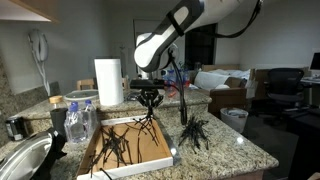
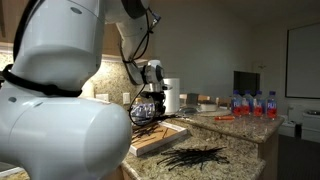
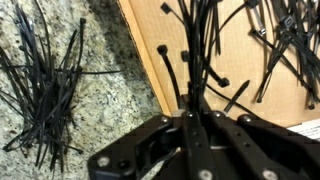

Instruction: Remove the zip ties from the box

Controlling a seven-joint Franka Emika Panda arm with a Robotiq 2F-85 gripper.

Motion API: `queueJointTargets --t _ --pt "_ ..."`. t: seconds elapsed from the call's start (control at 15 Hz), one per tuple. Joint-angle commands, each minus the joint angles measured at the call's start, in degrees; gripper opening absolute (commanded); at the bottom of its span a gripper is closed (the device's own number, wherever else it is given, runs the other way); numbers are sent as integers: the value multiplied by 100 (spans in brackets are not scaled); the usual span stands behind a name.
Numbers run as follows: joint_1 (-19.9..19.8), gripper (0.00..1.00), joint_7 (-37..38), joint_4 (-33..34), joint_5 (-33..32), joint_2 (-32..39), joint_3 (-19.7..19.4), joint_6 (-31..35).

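My gripper hangs above the box, shut on a bunch of black zip ties whose tips fan out downward. In the wrist view the shut gripper pinches the held zip ties over the box's left wall. More loose ties lie on the brown box bottom. A separate pile of zip ties rests on the granite counter beside the box, seen in both exterior views. The box also shows behind that pile, below the gripper.
A paper towel roll stands behind the box. Clear plastic bottles sit next to the box, with a metal pan lid past them. Water bottles line the far counter. The counter edge runs close to the pile.
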Motion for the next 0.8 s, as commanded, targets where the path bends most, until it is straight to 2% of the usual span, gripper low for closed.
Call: queueJointTargets --t 0.0,0.4,0.73 --pt "-292 6 336 -794 141 -537 105 335" --pt "-782 6 155 -1505 593 -886 53 586" --pt "-1159 6 -12 -1666 606 -985 -51 794"
